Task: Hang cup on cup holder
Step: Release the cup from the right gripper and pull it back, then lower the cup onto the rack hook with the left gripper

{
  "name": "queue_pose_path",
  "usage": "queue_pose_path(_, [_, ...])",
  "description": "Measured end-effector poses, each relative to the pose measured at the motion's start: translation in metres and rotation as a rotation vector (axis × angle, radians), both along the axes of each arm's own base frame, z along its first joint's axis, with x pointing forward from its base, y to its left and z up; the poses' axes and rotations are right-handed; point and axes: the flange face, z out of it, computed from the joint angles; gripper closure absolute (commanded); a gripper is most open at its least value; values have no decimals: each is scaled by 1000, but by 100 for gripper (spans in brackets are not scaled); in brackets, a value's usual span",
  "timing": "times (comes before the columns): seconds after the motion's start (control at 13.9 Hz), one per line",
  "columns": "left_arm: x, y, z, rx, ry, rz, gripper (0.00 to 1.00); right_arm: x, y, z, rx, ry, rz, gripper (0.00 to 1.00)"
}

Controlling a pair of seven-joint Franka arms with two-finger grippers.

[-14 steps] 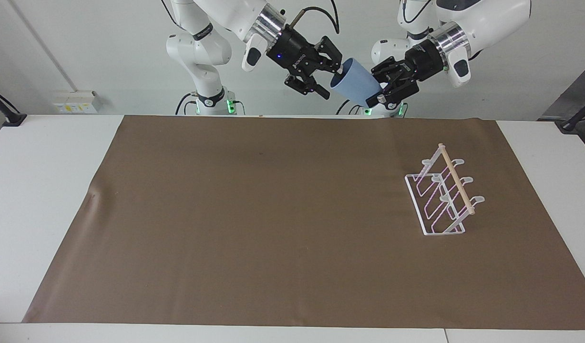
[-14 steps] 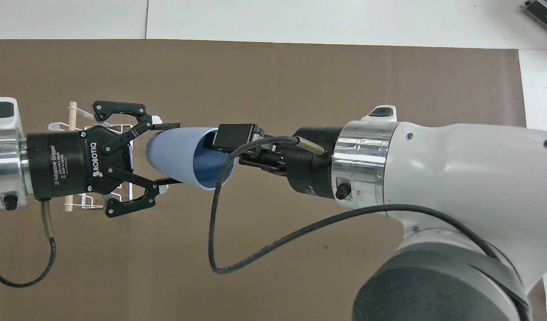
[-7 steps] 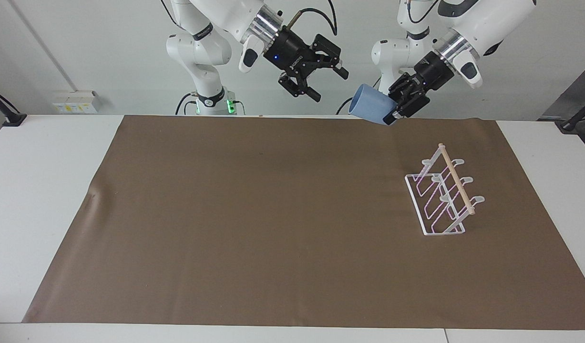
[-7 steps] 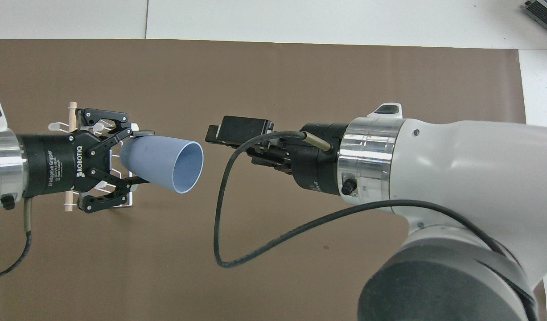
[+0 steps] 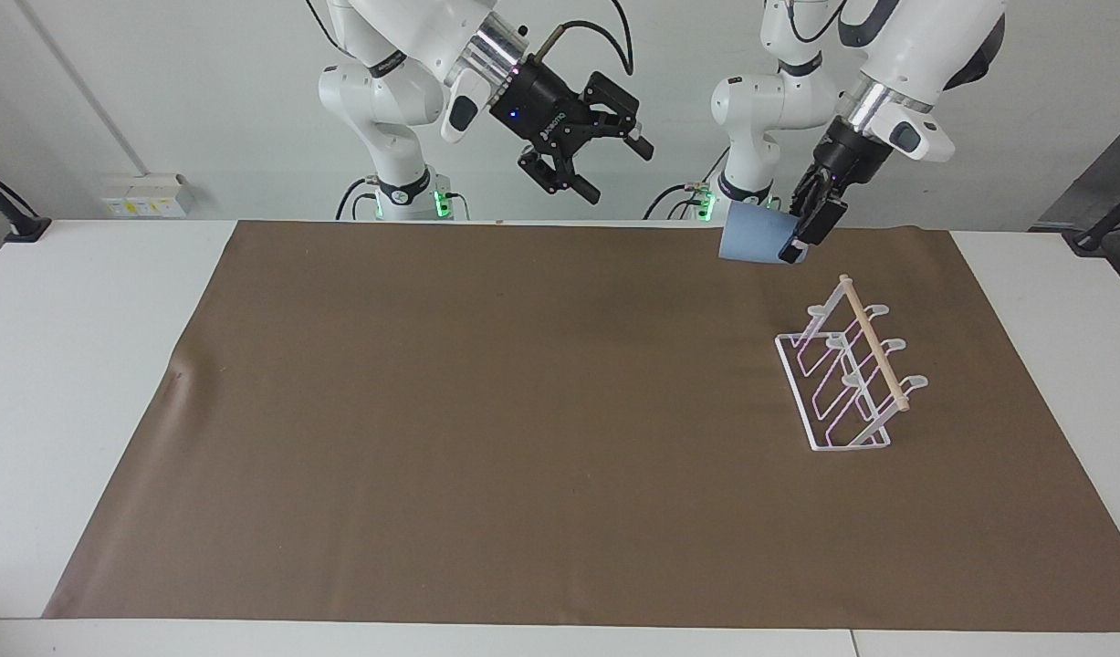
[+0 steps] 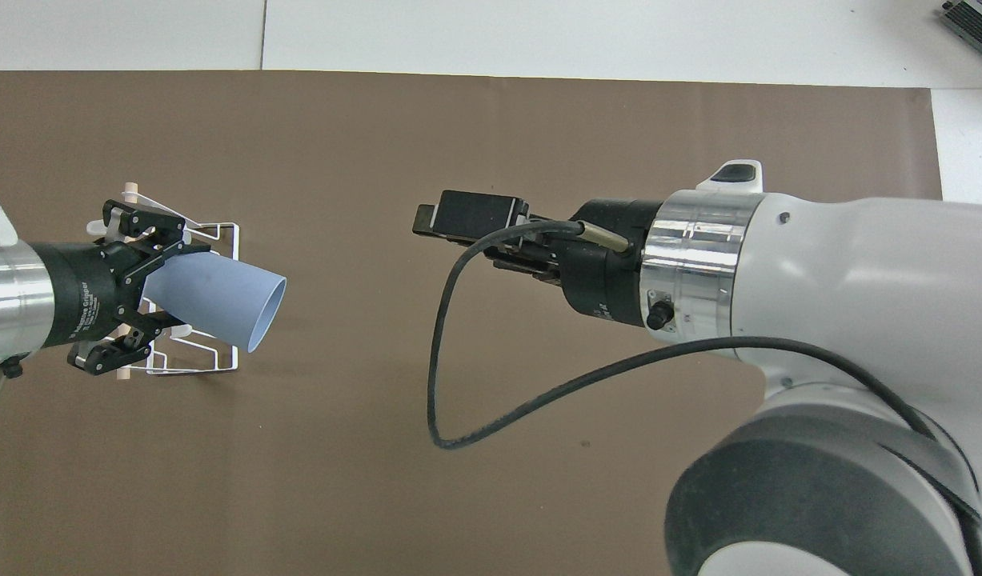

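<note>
The light-blue cup (image 5: 751, 245) (image 6: 218, 298) hangs in the air on its side, with its mouth turned toward the right arm's end. My left gripper (image 5: 801, 235) (image 6: 170, 290) is shut on its base end, over the mat. The white wire cup holder (image 5: 847, 383) with its wooden dowel stands on the mat toward the left arm's end. From overhead the left gripper and cup partly cover the cup holder (image 6: 218, 356). My right gripper (image 5: 622, 175) (image 6: 428, 228) is open and empty, raised and apart from the cup.
A brown mat (image 5: 523, 411) covers most of the white table (image 5: 76, 319). A black cable (image 6: 442, 384) loops down from the right wrist.
The right gripper let go of the cup's rim, opened and drew back. The left gripper carried the cup lower and toward the left arm's end, closer to the cup holder.
</note>
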Motion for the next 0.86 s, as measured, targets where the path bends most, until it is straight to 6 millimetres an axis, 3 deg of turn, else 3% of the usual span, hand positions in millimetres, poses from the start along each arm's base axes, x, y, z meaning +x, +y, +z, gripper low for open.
queue_pose_path(0.43, [-6,-28,0,379,-104,-136,100,5,-25,-25,-409,-69,73,0])
queue_pose_path(0.65, [8,-10,-3,494,-208,-145,100,12,-55,-33,-560,-99,168,0])
queue_pose_path(0.86, [31,15,-16,557,-282,-147,100,27,-113,-41,-664,-86,235,0])
